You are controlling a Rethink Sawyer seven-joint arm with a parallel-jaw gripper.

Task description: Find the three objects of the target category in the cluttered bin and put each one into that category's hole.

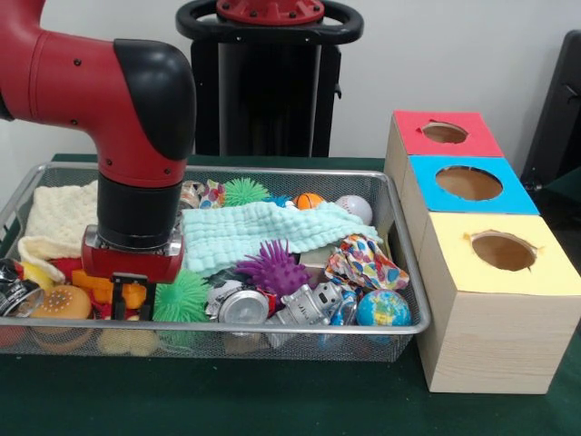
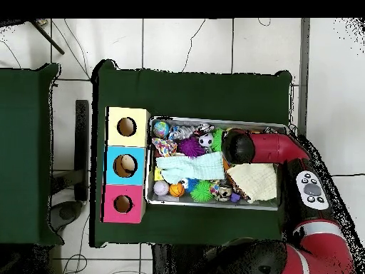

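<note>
The cluttered bin (image 1: 272, 332) is a wide silver wire-mesh tray; it also shows in the overhead view (image 2: 214, 205). In it lie a mint cloth (image 1: 263, 232), a purple spiky ball (image 1: 272, 266), a green spiky ball (image 1: 182, 300), a globe ball (image 1: 382, 309), a baseball (image 1: 354, 209), a small basketball (image 1: 309, 201), a burger toy (image 1: 62, 302) and a silver can (image 1: 241, 306). My gripper (image 1: 132, 292) is down in the bin's left end, among orange toys beside the green spiky ball. Its fingers show below the wrist.
Three wooden boxes with round holes stand in a row right of the bin: red top (image 1: 445, 133), blue top (image 1: 467, 184), yellow top (image 1: 502, 254). A cream cloth (image 1: 59, 218) lies at the bin's far left. A patterned cloth (image 1: 363, 263) lies near the globe ball.
</note>
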